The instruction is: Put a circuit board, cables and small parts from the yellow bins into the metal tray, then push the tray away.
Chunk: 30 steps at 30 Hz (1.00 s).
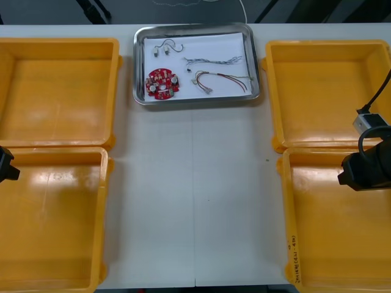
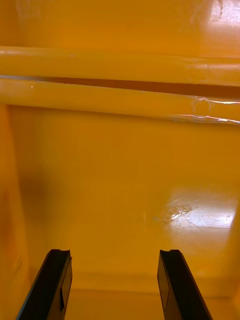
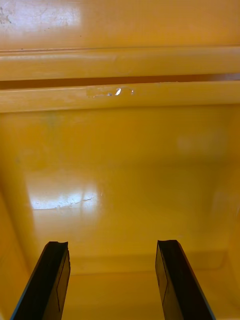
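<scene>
— Where are your grippers?

— Close in, both of them. My left gripper (image 3: 112, 245) hangs over the near left bin (image 1: 55, 226), out by its outer side, jaws apart above bare bin floor. My right gripper (image 2: 114, 252) hangs over the near right bin (image 1: 330, 244), jaws likewise apart, the gap between them showing bin floor (shiny where the light hits it).

— And past those?

— The far left bin (image 1: 58, 91) and far right bin (image 1: 317, 91), each just beyond its near neighbour, rim beside rim. A strip of table (image 1: 195, 201) runs between the two pairs.

— The tray?

— The tray (image 1: 194, 100) sits at the table's far edge, between the two far bins, white inside. The board (image 1: 162, 83) lies in its near left part, with the small parts (image 1: 162, 46) beyond it. Right of the board is the red-yellow cable (image 1: 223, 81), and beyond that the blue-white cable (image 1: 214, 60). Both my grippers are well apart from the tray (it is the farthest thing from me on the table).
</scene>
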Each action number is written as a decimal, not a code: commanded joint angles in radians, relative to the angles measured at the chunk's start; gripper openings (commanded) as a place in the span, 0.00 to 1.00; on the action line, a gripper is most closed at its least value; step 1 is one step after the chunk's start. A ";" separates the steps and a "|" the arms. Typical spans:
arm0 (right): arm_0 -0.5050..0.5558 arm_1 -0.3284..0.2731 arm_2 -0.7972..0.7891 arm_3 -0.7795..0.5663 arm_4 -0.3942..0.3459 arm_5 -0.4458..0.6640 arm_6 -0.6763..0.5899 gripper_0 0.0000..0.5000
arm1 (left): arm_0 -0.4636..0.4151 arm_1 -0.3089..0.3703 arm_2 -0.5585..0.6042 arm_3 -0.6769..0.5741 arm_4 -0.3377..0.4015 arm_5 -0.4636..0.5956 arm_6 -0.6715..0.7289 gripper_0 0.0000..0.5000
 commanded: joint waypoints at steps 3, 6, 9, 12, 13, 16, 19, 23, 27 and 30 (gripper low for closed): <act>0.019 0.042 -0.042 -0.033 0.034 0.005 -0.056 1.00 | 0.016 0.045 0.029 -0.029 -0.008 0.006 -0.091 1.00; 0.019 0.042 -0.042 -0.031 0.033 0.005 -0.058 1.00 | 0.016 0.045 0.029 -0.029 -0.008 0.006 -0.091 1.00; 0.019 0.043 -0.042 -0.031 0.030 0.005 -0.058 1.00 | 0.016 0.045 0.029 -0.029 -0.008 0.006 -0.091 1.00; 0.019 0.045 -0.042 -0.033 0.025 0.005 -0.055 1.00 | 0.016 0.045 0.029 -0.029 -0.008 0.006 -0.091 1.00; 0.019 0.046 -0.042 -0.033 0.022 0.005 -0.055 1.00 | 0.016 0.045 0.029 -0.029 -0.008 0.006 -0.091 1.00; 0.019 0.048 -0.042 -0.031 0.019 0.005 -0.058 1.00 | 0.016 0.045 0.029 -0.029 -0.008 0.006 -0.091 1.00; 0.019 0.048 -0.042 -0.031 0.014 0.005 -0.058 1.00 | 0.016 0.045 0.029 -0.029 -0.008 0.006 -0.091 1.00; 0.019 0.048 -0.042 -0.031 0.013 0.005 -0.059 1.00 | 0.016 0.045 0.029 -0.029 -0.008 0.006 -0.091 1.00; 0.019 0.048 -0.042 -0.031 0.013 0.005 -0.059 1.00 | 0.016 0.045 0.029 -0.029 -0.008 0.006 -0.091 1.00; 0.019 0.048 -0.042 -0.031 0.013 0.005 -0.059 1.00 | 0.016 0.045 0.029 -0.029 -0.008 0.006 -0.091 1.00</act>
